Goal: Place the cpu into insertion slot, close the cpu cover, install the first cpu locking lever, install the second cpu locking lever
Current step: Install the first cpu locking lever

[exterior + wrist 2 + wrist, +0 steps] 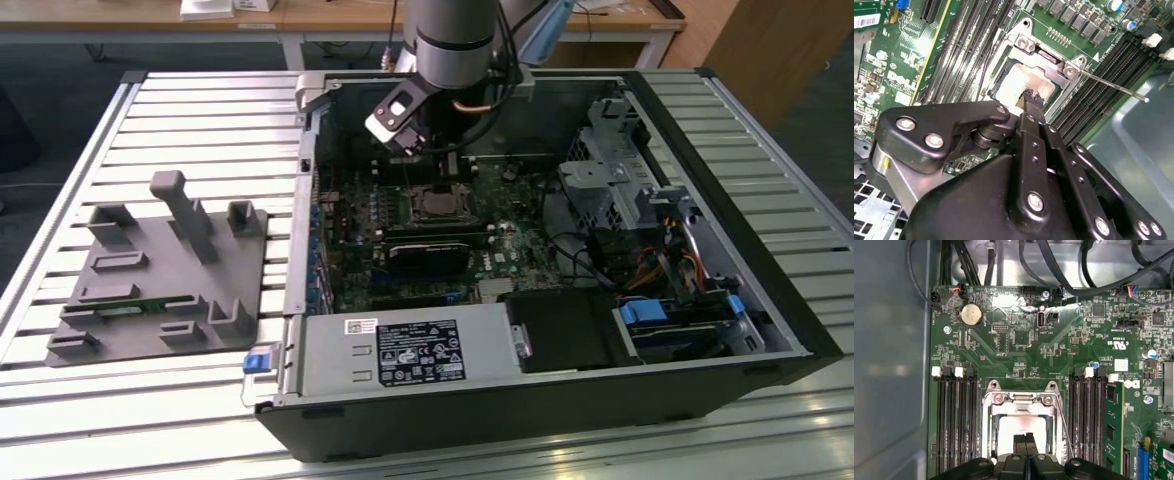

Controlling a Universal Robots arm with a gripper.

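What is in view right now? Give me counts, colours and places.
table: one, silver, slatted, under everything
case: one, black, open, on the table
fixture: one, grey, on the table, at the exterior view's left of the case
power supply: one, grey, at the case's near edge in the exterior view
board: one, green, inside the case
battery: one, silver coin, on the board
memory slots: two banks, black, either side of the cover
cover: one, silver frame, around the cpu
cpu: one, silver, inside the cover's cut-out
levers: two seen, thin metal rods, one sticking out from the cover's corner, the other along the cover's opposite side
arm: one, grey, above the board
gripper: one, black, shut, tips over the cpu
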